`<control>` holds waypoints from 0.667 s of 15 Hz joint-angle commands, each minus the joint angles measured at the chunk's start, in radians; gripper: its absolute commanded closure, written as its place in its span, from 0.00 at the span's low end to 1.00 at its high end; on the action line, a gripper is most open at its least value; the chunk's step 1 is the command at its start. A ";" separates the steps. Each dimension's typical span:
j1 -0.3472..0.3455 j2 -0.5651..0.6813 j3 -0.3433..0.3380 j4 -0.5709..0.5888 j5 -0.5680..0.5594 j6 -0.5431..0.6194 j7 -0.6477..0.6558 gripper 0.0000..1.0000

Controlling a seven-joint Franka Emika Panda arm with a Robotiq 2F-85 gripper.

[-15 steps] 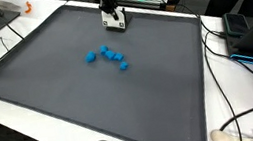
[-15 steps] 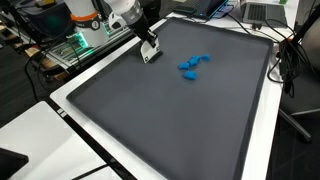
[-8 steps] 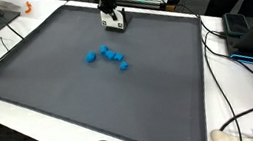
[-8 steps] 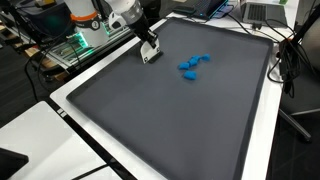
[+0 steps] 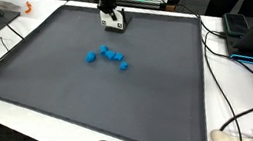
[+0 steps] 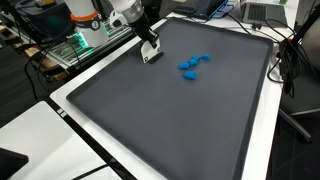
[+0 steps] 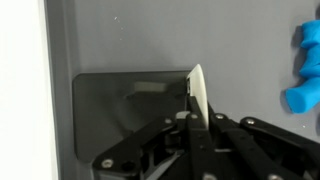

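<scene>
The white surface (image 5: 24, 131) carries a wide dark grey mat (image 5: 91, 106), where small blue blocks (image 5: 107, 56) lie clustered toward the far side and a thin white piece (image 5: 115, 24) stands at the far edge.

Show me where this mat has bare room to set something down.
The mat is bare across its near half, from the blue blocks to the near rim, and along both side rims. It is crowded only at the blocks and by the far rim, where the fingers grip a white piece.
</scene>
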 commanded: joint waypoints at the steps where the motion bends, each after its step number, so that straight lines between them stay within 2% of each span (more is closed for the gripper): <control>1: 0.003 -0.029 0.010 -0.019 -0.033 0.020 0.051 0.99; 10: 0.008 -0.041 0.024 -0.020 -0.109 0.033 0.126 0.99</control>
